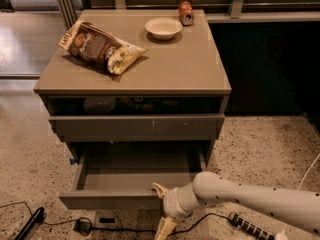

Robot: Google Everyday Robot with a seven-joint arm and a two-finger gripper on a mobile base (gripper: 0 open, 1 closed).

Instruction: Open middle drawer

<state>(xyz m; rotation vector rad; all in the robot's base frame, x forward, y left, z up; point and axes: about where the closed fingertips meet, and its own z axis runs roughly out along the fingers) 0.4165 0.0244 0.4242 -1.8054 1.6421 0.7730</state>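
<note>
The middle drawer [110, 200] of the grey-brown cabinet is pulled well out, and its matte grey inside [135, 171] shows and looks bare. My gripper [162, 209] is at the right part of the drawer's front. Its upper finger [159, 189] hooks over the front's top edge and its lower finger [165, 229] hangs below the front. The fingers stand apart. My pale arm [250, 199] comes in from the lower right.
The top drawer [137, 126] stands slightly ajar, with dim items inside. On the cabinet top [175, 69] lie a chip bag [100, 46], a white bowl [163, 27] and a can [185, 12]. Cables [80, 226] and a power strip [247, 226] lie on the speckled floor.
</note>
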